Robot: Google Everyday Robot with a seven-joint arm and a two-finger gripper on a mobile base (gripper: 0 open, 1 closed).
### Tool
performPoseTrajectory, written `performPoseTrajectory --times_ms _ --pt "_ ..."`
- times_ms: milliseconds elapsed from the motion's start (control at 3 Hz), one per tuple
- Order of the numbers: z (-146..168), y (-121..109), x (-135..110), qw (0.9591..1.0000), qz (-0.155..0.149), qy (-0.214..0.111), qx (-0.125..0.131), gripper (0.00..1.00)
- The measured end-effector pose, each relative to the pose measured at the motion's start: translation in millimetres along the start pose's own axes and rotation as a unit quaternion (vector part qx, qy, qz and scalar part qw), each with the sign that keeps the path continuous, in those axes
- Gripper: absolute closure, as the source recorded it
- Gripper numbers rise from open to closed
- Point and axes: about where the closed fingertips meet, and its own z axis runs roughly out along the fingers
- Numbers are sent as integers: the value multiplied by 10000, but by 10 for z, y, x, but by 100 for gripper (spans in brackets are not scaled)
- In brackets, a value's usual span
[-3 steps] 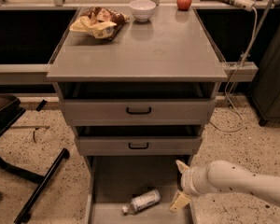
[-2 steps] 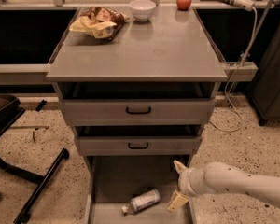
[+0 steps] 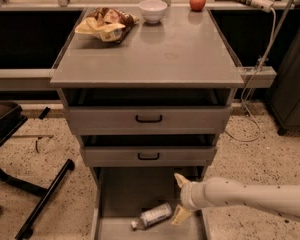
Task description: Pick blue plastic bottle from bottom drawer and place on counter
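Observation:
The blue plastic bottle [image 3: 151, 216] lies on its side on the floor of the open bottom drawer [image 3: 121, 193], cap pointing left. My gripper [image 3: 180, 198] reaches in from the right on a white arm, over the drawer's right side, just right of the bottle and not touching it. Its two cream fingers are spread apart, one upper and one lower [image 3: 180, 215]; it is open and empty. The counter [image 3: 150, 49] is the grey cabinet top above.
On the counter's far end lie a crumpled chip bag [image 3: 105, 24], a white bowl [image 3: 153, 10] and a red apple [image 3: 197, 1]. Two shallower drawers with black handles [image 3: 149, 118] sit above. A black chair base [image 3: 35, 194] is at left; a white cable [image 3: 255, 84] hangs at right.
The gripper and arm have shifted slightly left, closer to the bottle. The bottle has not moved.

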Motion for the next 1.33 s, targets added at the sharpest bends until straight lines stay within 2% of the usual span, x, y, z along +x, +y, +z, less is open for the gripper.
performPoseTrajectory --times_ms 333,667,1000,1333 --pt "661 138 94 9994 -226 -73 -245 0" --pt "661 139 94 9994 -226 -73 -245 0" --pt "911 225 141 9991 -190 -166 -329 0" --pt "1304 277 231 9987 -217 -251 -392 0"
